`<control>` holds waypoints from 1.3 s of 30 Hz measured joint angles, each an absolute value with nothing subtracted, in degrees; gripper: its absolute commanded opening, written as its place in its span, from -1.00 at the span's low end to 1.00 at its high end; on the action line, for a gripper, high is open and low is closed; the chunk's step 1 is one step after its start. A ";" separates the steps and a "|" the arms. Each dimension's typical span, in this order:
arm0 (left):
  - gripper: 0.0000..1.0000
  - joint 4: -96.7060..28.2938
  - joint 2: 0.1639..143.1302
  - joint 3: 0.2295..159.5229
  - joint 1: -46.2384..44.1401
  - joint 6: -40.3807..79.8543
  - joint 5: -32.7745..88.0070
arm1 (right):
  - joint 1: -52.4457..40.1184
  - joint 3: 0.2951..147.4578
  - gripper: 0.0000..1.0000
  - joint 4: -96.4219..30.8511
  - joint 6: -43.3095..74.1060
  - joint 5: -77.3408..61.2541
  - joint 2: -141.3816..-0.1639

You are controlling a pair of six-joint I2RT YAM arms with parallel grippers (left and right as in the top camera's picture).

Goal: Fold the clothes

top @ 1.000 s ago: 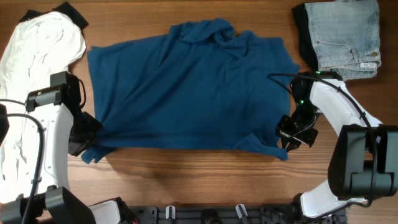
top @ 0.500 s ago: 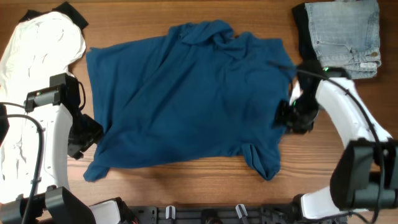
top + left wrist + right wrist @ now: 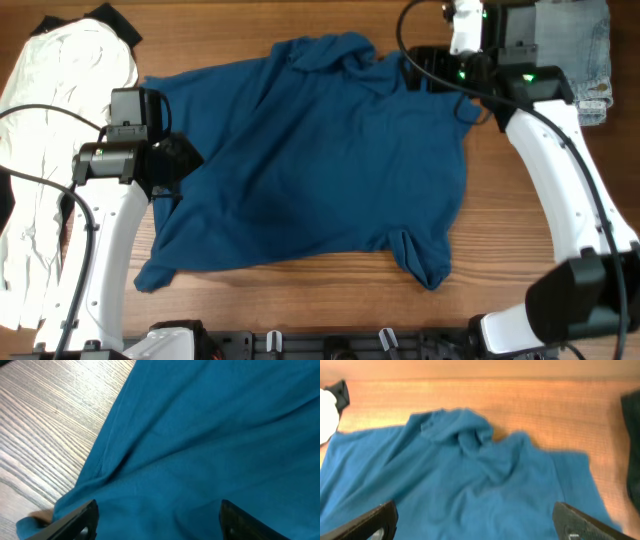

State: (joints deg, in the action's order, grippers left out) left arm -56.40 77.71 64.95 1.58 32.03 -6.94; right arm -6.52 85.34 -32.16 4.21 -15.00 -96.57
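No fold is seen yet in the dark-blue short-sleeved fabric shirt point(image 3: 310, 160); left fingers point(image 3: 82, 520) and right fingers point(image 3: 370, 522) are spread, nothing pinched.

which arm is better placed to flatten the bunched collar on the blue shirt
Right, likely. The right tool stands open over the blue shirt's far edge, its camera facing the bunched collar. The left tool is over the shirt's left side, farther from it.
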 measured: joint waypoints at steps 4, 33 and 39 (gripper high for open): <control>0.61 -56.66 76.69 64.95 0.71 31.18 -6.92 | -7.14 85.34 0.99 -29.50 4.14 -14.98 -99.85; 0.85 -46.54 61.23 65.12 -3.97 26.24 -6.02 | -12.38 85.34 0.99 -40.38 2.46 -12.38 -82.37; 0.86 -43.03 63.11 65.17 -4.89 24.64 -5.87 | -21.67 85.34 0.99 -38.61 1.56 -9.96 -81.73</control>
State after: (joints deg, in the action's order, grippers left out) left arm -43.03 63.11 65.17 -4.89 24.64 -5.87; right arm -21.67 85.34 -38.61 1.56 -9.96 -81.73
